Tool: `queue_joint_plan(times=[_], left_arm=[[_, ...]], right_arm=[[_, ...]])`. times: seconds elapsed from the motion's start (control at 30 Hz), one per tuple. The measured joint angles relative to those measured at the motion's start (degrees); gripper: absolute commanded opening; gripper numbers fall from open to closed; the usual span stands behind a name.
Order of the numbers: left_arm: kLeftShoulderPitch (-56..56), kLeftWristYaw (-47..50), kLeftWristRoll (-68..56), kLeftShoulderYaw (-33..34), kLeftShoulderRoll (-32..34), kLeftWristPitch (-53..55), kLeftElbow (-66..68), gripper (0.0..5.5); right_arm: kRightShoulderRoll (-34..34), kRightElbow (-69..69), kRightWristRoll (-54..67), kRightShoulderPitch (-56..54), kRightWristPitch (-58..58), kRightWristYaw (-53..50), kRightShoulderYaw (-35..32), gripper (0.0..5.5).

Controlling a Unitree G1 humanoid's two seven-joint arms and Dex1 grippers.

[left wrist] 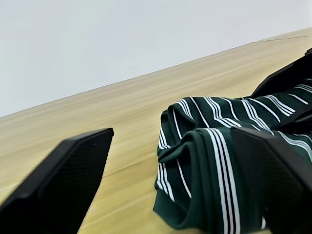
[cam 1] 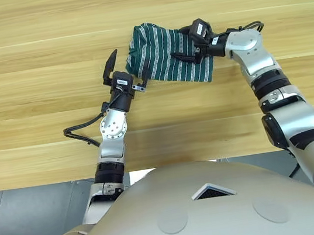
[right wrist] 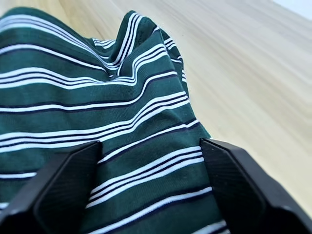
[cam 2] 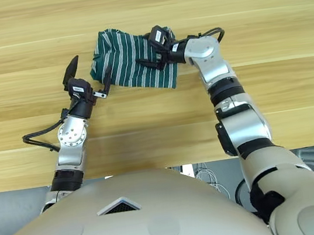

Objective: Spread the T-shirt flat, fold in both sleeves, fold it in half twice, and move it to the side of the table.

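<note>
Now the folded shirt [cam 1: 163, 57] lies on the table [cam 1: 29, 54], right gripper [cam 1: 184, 45] partly open on top, fabric between its fingers, left gripper [cam 1: 131, 61] open wide at its edge, likely for sliding it aside.

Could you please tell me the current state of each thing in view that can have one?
T-shirt: folded into a small, slightly rumpled bundle, lying on the table.
Left gripper: open, straddling the T-shirt's left edge.
Right gripper: partly open, over the T-shirt's right part, holding nothing.
</note>
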Motion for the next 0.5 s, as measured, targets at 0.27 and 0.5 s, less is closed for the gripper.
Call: queue_joint_plan(times=[0.27,0.5], left_arm=[[0.3,1.4,-0.4,1.8,0.6,-0.2,-0.9,4.32],[-0.2,4.3,-5.7,9.0,1.4,-3.7,-1.4,4.32]], right_arm=[[-1.4,16.4,0.9,-4.5,-5.6,-7.6,-5.5,3.78],[-20.5,29.5,7.3,1.8,-0.5,-39.1,-23.0,3.78]])
